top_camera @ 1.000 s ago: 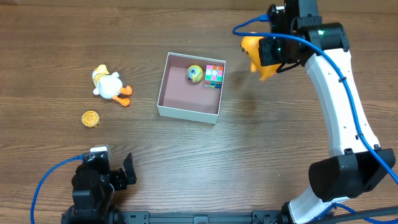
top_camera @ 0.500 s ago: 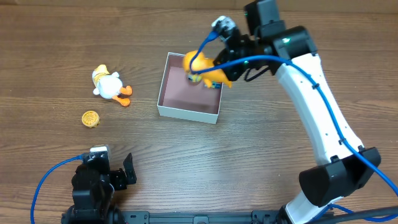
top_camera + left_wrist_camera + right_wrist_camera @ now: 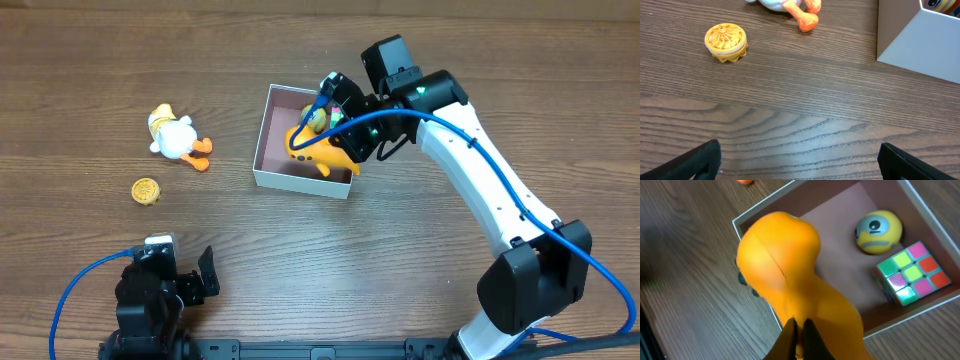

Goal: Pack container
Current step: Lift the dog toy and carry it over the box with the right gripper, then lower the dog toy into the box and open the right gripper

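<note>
Container (image 3: 290,180) mid-table; yellow ball (image 3: 878,230) and colour cube (image 3: 912,277) inside, side by side. Right gripper (image 3: 800,330) clenched on orange toy (image 3: 780,255), above container. Left gripper (image 3: 800,165) released. White duck (image 3: 178,138) and yellow disc (image 3: 146,190) lie well to its left.

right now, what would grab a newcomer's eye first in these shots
The big orange toy, pinched in the shut right gripper over the white-walled container. Inside the container lie a yellow ball and a colour cube. A white duck toy and a yellow disc lie on the table to its left.
</note>
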